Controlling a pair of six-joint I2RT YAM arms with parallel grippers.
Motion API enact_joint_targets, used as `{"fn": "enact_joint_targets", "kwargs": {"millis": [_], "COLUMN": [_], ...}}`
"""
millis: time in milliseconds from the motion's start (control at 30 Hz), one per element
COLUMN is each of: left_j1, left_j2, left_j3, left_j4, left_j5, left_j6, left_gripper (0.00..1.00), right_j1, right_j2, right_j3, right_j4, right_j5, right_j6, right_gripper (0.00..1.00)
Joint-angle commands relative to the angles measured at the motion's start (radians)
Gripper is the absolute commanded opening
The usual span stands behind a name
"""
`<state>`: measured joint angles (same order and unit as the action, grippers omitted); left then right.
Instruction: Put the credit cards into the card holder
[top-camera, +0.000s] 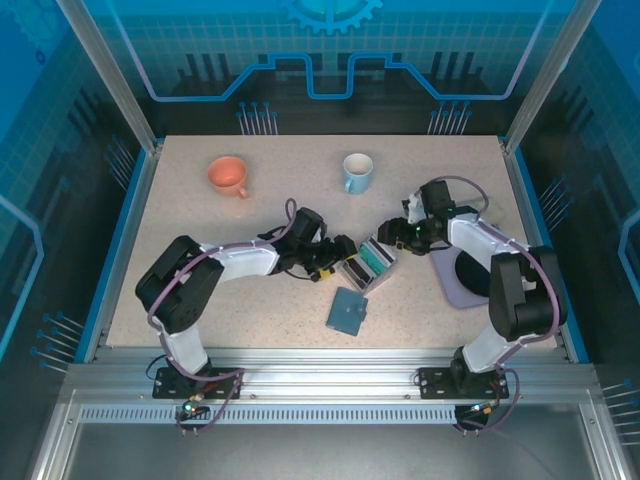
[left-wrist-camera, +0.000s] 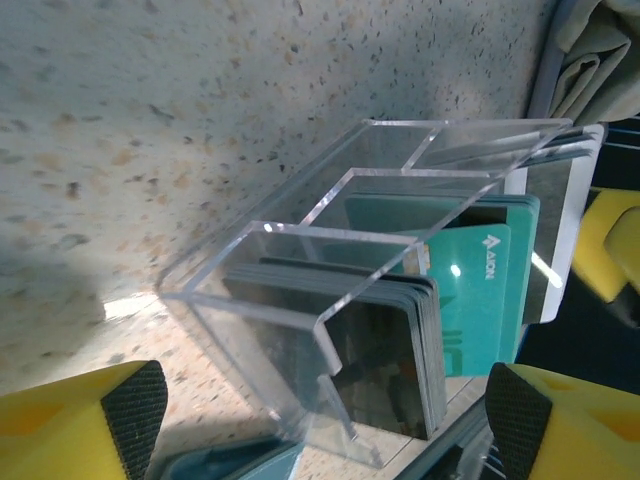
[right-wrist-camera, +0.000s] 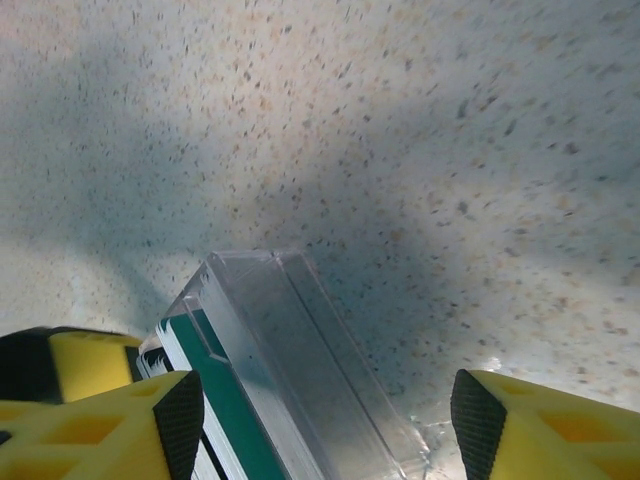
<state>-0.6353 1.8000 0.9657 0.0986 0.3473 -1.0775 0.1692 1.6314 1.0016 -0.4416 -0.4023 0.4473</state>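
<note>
Top view first: both my end effectors are tiny here, so the jaws are hard to read. My left end effector (top-camera: 335, 262) and right end effector (top-camera: 392, 235) flank the clear slotted rack (top-camera: 368, 262). The teal card holder (top-camera: 347, 311) lies flat on the table (top-camera: 200, 230), just nearer my bases.

Left wrist: the fingers are spread wide and grip nothing. The rack sits between them, with dark and teal credit cards (left-wrist-camera: 480, 290) standing inside. The card holder's corner is cut off at the bottom.

Right wrist: these are spread too, with the rack's end between them and the card edges half cropped.
</note>
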Motion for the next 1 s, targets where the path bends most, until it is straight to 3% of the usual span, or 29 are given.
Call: {"fn": "enact_joint_targets", "kwargs": {"millis": [0, 300, 400, 567, 767, 967], "left_j1": [-0.018, -0.021, -0.019, -0.014, 0.006, 0.020], "left_j2": [0.043, 0.131, 0.113, -0.030, -0.212, -0.309], "left_j3": [0.031, 0.123, 0.113, 0.022, -0.058, -0.123], "left_j4": [0.128, 0.162, 0.131, -0.001, -0.215, -0.256], "left_j5": [0.064, 0.066, 0.042, -0.103, -0.283, -0.337], "left_j6": [-0.072, -0.093, -0.084, -0.042, 0.008, 0.027], "left_gripper": [0.86, 0.85, 0.85, 0.87, 0.88, 0.91], "right_j1": [-0.012, -0.041, -0.056, -0.034, 0.169, 0.387], "right_j2": [0.020, 0.018, -0.015, -0.125, -0.199, -0.144], "right_j3": [0.013, 0.036, 0.054, 0.087, 0.088, 0.082], "right_j4": [0.009, -0.023, -0.086, -0.172, -0.222, -0.231], "right_j5": [-0.114, -0.118, -0.009, 0.151, 0.320, 0.558], "right_j6": [0.000, 0.011, -0.014, -0.103, -0.183, -0.164], "right_gripper": [0.69, 0.69, 0.71, 0.70, 0.56, 0.51]}}
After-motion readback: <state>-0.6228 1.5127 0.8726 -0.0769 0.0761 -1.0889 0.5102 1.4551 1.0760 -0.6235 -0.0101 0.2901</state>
